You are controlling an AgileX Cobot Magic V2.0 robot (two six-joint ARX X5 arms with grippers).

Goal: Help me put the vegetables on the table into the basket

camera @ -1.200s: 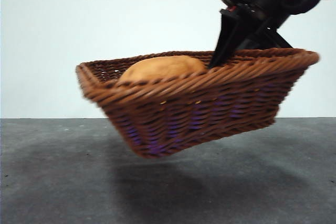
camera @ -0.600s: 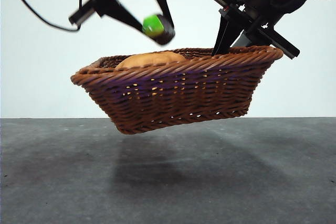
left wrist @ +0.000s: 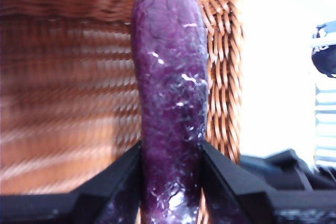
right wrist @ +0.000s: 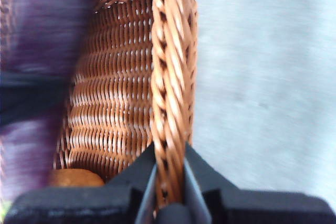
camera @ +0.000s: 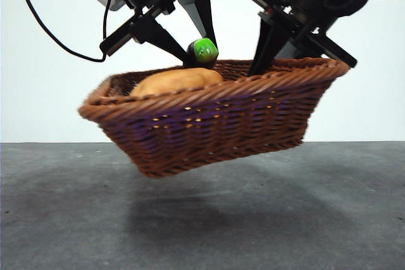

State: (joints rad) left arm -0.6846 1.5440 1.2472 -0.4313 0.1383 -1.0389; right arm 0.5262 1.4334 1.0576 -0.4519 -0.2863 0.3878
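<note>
Left wrist view shows the left end effector [left wrist: 170,182] clamped on the eggplant [left wrist: 170,93], its purple body reaching over the inside wall of the basket [left wrist: 68,82]. In the front view that end effector [camera: 199,52] hangs just above the rim with the green tip [camera: 205,49] showing. The right end effector [right wrist: 169,182] pinches the braided rim [right wrist: 168,77], holding the basket [camera: 215,118] tilted clear above the worktop [camera: 202,219].

To do this step well, I judge the eggplant should go lower, beside the potato [camera: 176,81] rather than on it, before the grip loosens; the right arm should keep the basket steady, since a swing could tip things out.

Count: one basket, one potato inside, one eggplant held, two end effectors. No corn is visible.
</note>
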